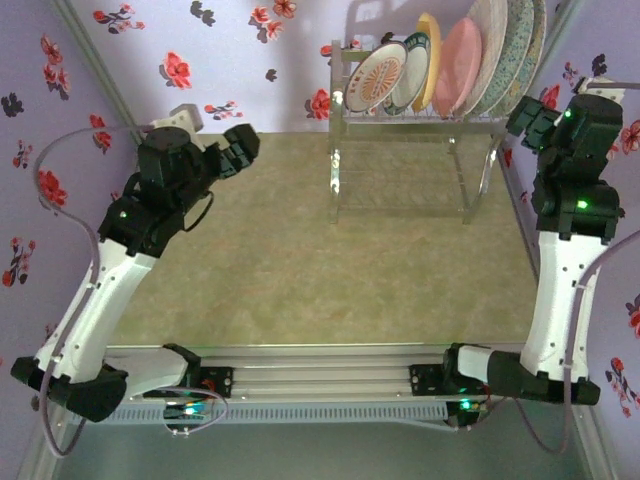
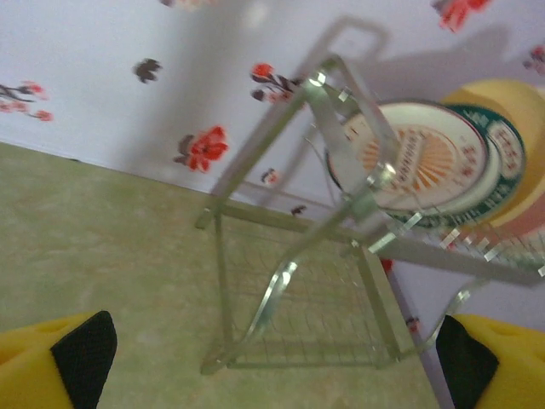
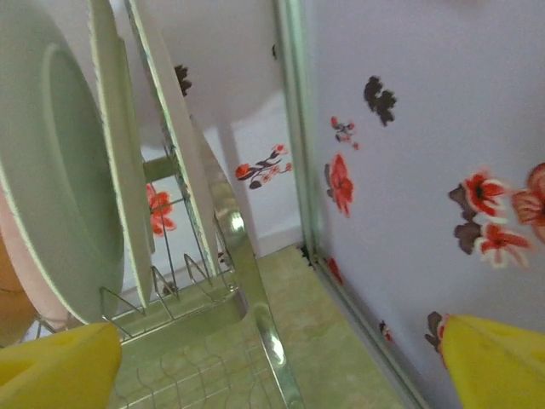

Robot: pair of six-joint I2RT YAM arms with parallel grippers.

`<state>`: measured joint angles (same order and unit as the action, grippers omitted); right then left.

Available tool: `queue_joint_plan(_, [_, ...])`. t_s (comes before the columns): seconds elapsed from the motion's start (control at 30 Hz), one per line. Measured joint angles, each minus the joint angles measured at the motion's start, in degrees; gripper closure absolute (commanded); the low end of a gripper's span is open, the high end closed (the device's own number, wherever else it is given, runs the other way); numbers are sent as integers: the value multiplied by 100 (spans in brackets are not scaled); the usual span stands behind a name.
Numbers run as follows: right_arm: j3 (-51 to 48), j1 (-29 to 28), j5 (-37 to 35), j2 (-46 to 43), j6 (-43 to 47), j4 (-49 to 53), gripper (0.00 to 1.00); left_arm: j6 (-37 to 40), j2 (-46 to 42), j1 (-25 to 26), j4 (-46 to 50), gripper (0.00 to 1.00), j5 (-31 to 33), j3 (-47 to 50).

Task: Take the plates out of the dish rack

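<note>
plates (image 1: 462,58) in dish rack (image 1: 420,119), right pincer (image 1: 531,110) just beside — spread

upright plates (image 3: 60,170), wire rack (image 3: 249,311), floral wall (image 3: 409,221)

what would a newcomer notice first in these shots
A row of colourful plates stands upright in a shiny wire rack at the far right of the table. The open right gripper sits close by the rack's right end, and the left gripper, also open, hangs well off to the left. Lilac walls with red flowers surround it all.
</note>
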<state>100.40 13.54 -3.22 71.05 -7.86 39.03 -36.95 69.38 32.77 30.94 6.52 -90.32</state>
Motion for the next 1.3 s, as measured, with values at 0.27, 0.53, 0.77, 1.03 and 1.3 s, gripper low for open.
queue_joint_plan(0.27, [-2009,885,1768,-264,302,-1961,6,754,101,435,-256,0,-466,-20])
queue_joint_plan(0.53, [-2470,1080,2782,-131,380,-3995,6,1062,57,551,-922,0,-726,136])
queue_joint_plan(0.77, [-2728,1080,3069,87,334,-5169,7,1082,144,592,-1126,0,-765,136])
queue_joint_plan(1.03, [-2817,1080,3195,365,317,-5731,12,1082,258,680,-1165,0,-758,103])
queue_joint_plan(1.3, [-2813,1060,3220,678,227,-5971,27,1080,267,778,-1167,0,-702,-26])
